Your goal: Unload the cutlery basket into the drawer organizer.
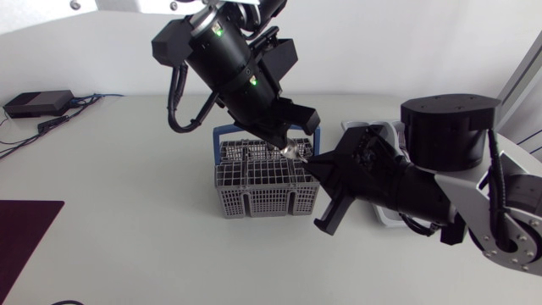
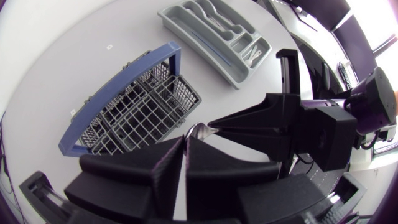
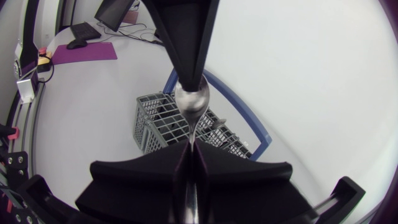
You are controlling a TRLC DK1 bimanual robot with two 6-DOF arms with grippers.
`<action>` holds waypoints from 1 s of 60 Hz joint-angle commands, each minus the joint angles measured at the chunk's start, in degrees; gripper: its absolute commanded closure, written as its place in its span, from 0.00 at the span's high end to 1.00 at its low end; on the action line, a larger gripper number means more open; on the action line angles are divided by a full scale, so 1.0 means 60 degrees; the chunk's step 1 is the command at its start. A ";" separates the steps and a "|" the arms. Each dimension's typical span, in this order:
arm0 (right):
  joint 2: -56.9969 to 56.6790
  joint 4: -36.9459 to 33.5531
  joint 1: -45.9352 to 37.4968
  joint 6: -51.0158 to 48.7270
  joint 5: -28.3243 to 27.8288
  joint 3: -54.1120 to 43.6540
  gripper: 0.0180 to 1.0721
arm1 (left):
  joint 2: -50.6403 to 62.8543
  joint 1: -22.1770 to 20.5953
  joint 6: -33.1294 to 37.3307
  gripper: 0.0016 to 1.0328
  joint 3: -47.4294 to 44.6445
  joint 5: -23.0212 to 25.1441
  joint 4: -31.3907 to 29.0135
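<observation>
Left arm: angled steeply down, left gripper [image 1: 286,144] clamped on the spoon [image 3: 190,99] bowl, just above the basket [image 1: 262,191].
Right arm: stretched low over the bench [image 1: 127,186], right gripper [image 1: 315,163] pinched on the spoon handle.
Hidden: from overhead, the drawer organizer [image 2: 198,53] sat mostly behind the right arm.

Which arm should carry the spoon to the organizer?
Right. The right gripper grips the spoon by its handle, and the organizer lies on that arm's side of the basket. The left gripper only pinches the bowl.
</observation>
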 commanded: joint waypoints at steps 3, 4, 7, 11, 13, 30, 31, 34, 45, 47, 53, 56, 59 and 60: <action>-0.0207 -0.0302 0.0082 0.0001 -0.0278 0.0110 0.06 | 0.0065 -0.0079 -0.0184 0.58 0.0338 0.0058 0.0145; -0.0237 -0.0331 0.0082 0.0001 -0.0293 0.0110 0.06 | 0.0065 -0.0065 -0.0199 0.61 0.0367 0.0058 0.0145; -0.0325 -0.0536 0.0067 -0.0043 -0.0439 0.0095 0.06 | 0.0065 -0.0021 -0.0199 0.70 0.0470 0.0058 0.0131; -0.0515 -0.0727 0.0038 -0.0174 -0.0527 0.0022 0.06 | 0.0065 0.0082 -0.0199 0.86 0.0602 0.0073 0.0131; -0.0588 -0.0858 0.0009 -0.0248 -0.0571 -0.0022 0.06 | 0.0050 0.0126 -0.0199 0.91 0.0646 0.0073 0.0131; -0.1789 -0.2294 -0.1646 -0.1288 -0.2388 -0.0535 0.06 | -0.0419 0.0609 0.0021 0.95 0.0279 -0.0088 0.0409; -0.1936 -0.2484 -0.1939 -0.1390 -0.2666 -0.0579 0.06 | -0.0477 0.0624 0.0065 0.95 0.0192 -0.0176 0.0467; -0.2185 -0.2821 -0.2481 -0.1742 -0.3135 -0.0681 0.06 | -0.0653 0.0697 0.0138 0.95 -0.0116 -0.0381 0.0629; -0.2405 -0.4286 -0.5118 -0.3837 -0.5068 -0.0886 0.06 | -0.1459 0.0902 0.0416 0.95 -0.1625 -0.1333 0.1713; -0.2361 -0.4462 -0.5543 -0.4203 -0.5332 -0.0930 0.06 | -0.1605 0.0917 0.0460 0.95 -0.1889 -0.1509 0.1903; -0.2068 -0.5106 -0.6539 -0.5316 -0.5977 -0.0945 0.06 | -0.1913 0.0931 0.0519 0.95 -0.2636 -0.2007 0.2489; -0.1819 -0.5399 -0.7008 -0.5946 -0.6211 -0.0945 0.06 | -0.2045 0.1034 0.0519 0.95 -0.3046 -0.2095 0.2738; -0.1584 -0.5575 -0.7389 -0.6473 -0.6357 -0.0960 0.06 | -0.2147 0.1122 0.0519 0.95 -0.3339 -0.2183 0.2928; -0.1496 -0.5619 -0.7506 -0.6620 -0.6401 -0.0960 0.06 | -0.2176 0.1136 0.0519 0.95 -0.3412 -0.2212 0.2987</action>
